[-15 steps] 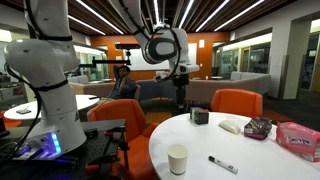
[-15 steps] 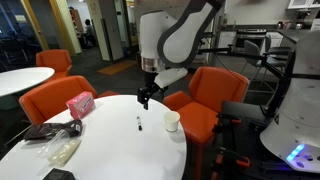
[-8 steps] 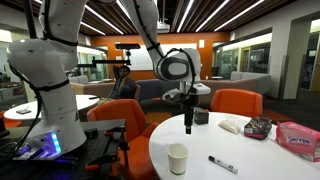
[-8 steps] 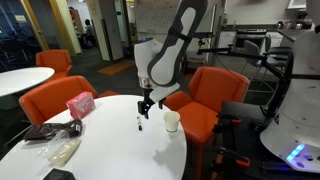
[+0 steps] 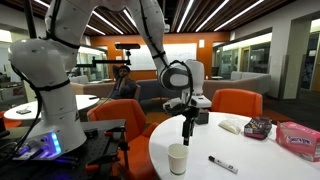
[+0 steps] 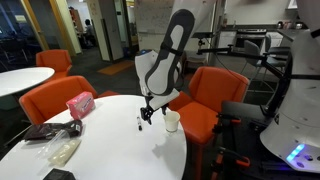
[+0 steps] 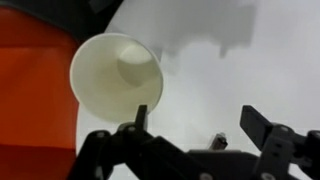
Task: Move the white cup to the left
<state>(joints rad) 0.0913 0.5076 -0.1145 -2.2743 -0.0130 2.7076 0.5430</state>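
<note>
The white cup (image 5: 178, 158) stands upright near the edge of the round white table (image 5: 250, 160); it also shows in the other exterior view (image 6: 172, 121). In the wrist view the cup (image 7: 115, 76) is seen from above, empty, at upper left. My gripper (image 5: 186, 131) hangs above and just behind the cup; it also shows in an exterior view (image 6: 146, 113), beside the cup. In the wrist view its jaws (image 7: 195, 122) are open and empty, with the cup just outside one finger.
A black marker (image 5: 222, 164) lies near the cup. A small dark box (image 5: 200, 117), a dark snack bag (image 5: 258, 127), a white packet (image 5: 233, 126) and a pink pack (image 5: 298, 138) lie on the table. Orange chairs (image 6: 205, 100) surround it.
My gripper has come down lower over the table, close to the cup. The cup has not moved.
</note>
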